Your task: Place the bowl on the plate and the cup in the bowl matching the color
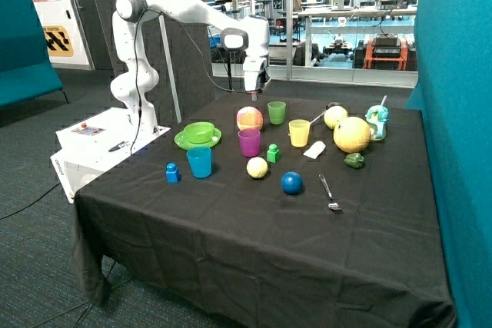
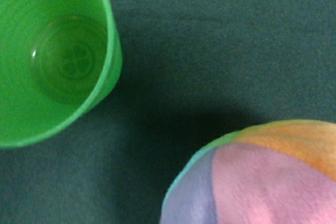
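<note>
The gripper, empty, though whether it's open or closed is impossible to tell, is hanging above the green cup and multicolored ball. The bowl is sitting on the plate; the purple cup is standing nearby.

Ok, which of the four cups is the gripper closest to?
The green cup, upright at the back beside the multicoloured ball. The gripper hangs just above them; the yellow, purple and blue cups stand nearer the front.

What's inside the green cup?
Nothing. The wrist view looks straight down into the green cup and shows only its bare bottom. The claw hovers above the table between it and the colourful ball. What lies under the cup is hidden.
</note>
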{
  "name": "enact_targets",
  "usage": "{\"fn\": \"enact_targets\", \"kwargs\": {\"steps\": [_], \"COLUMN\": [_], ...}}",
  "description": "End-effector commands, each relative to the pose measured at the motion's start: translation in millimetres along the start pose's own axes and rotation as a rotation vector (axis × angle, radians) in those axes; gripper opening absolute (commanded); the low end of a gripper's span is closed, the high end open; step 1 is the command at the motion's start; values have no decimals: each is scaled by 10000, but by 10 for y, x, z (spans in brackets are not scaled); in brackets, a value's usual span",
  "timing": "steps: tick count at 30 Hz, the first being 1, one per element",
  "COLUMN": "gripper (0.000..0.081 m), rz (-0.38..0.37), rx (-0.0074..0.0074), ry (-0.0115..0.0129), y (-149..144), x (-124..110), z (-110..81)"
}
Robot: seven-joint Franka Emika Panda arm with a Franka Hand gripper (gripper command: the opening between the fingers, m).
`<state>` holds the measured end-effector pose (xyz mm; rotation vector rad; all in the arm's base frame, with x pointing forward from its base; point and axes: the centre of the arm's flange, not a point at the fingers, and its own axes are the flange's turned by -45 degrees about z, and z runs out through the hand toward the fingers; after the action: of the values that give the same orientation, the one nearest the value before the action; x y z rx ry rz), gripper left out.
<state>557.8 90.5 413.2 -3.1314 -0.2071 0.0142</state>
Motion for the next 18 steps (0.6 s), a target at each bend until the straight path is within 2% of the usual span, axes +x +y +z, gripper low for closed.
{"fn": "enact_targets", "kwargs": {"steps": [1,9,18], "gripper": [712,694,684], "rz": [990,899,604], "rx": [-34,-35,-36], "ry": [90,90,89], "y": [-101,-315,-492], "x": [-2,48,236], "z": [176,313,400]}}
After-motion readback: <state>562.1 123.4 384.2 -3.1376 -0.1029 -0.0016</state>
